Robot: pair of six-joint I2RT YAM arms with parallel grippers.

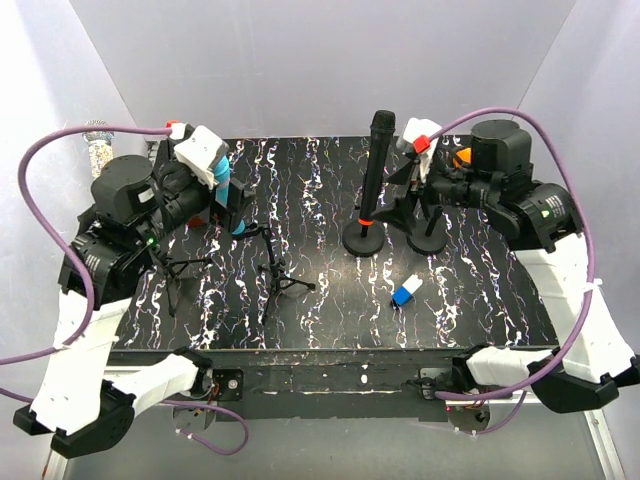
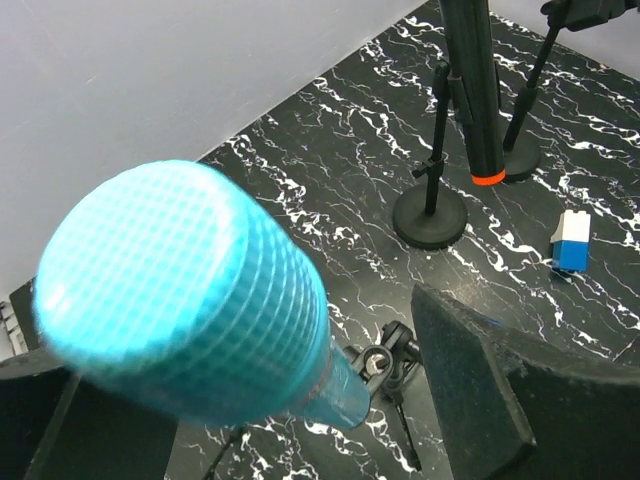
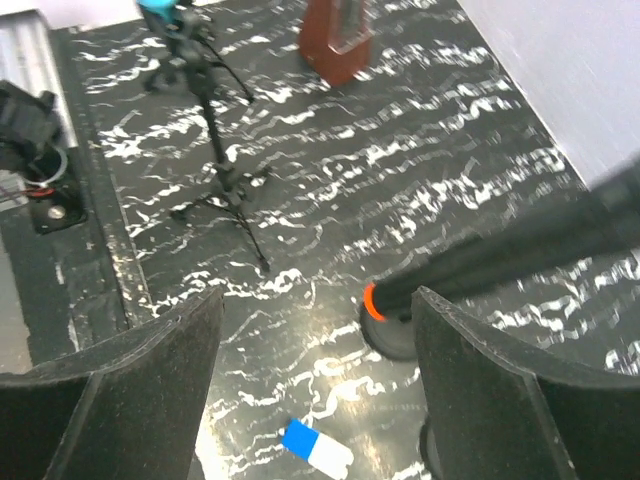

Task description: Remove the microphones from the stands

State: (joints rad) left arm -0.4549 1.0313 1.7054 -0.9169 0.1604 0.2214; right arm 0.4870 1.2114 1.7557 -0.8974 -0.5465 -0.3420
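Tabletop of black, white-veined marble [image 1: 330, 320] carries everything, with both arms reaching in from its near edge. Toward the far left corner, the left gripper [image 2: 230, 330] stands with its jaws wide on either side of the handle of the teal microphone [image 2: 180, 290], below its mesh head. The head hides most of the gap, but clear space shows beside the right-hand finger [image 2: 480, 390], so nothing is clamped. That microphone sits tilted in the clip of a tripod stand [image 1: 280, 282], whose legs spread toward the near edge. Near the middle of the far edge, the black microphone [image 1: 378, 160] stands upright in a round-based stand [image 1: 363, 240], its orange-ringed lower end just above the base. The right gripper [image 3: 318, 300] is just beside it on the right, jaws wide apart and closed on nothing. In the right wrist view the black shaft runs ahead of the fingers, above the right-hand one. A second round-based stand [image 1: 428, 240] sits just beside the first. A small blue-and-white block [image 1: 405, 292] lies nearer the near edge.
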